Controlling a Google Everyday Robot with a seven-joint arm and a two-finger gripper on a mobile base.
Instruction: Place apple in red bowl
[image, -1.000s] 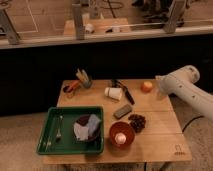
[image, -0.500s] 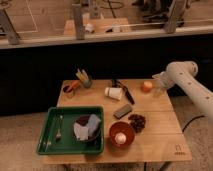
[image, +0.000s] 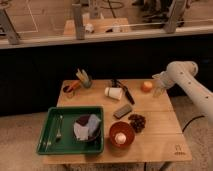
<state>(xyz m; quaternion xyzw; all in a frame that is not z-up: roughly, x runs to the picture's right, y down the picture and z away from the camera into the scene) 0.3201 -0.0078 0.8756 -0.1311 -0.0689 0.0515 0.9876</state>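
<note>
The apple (image: 146, 86), small, round and orange-red, sits on the wooden table (image: 155, 125) near its far right edge. The gripper (image: 159, 86) on the white arm is just right of the apple, close to it raised above the table. The red bowl (image: 121, 134) stands near the table's front, middle, with a small white egg-like ball (image: 121, 137) inside it.
A green tray (image: 70, 131) at front left holds a dark bowl with grey-blue cloth (image: 88, 128) and cutlery. A white cup (image: 113, 93) lies on its side, with a black utensil (image: 125, 91), a grey block (image: 122, 110), dark snacks (image: 136, 121) and a utensil holder (image: 83, 79).
The arm has moved left and down, keeping the gripper just beside the apple. The apple and bowl have not moved.
</note>
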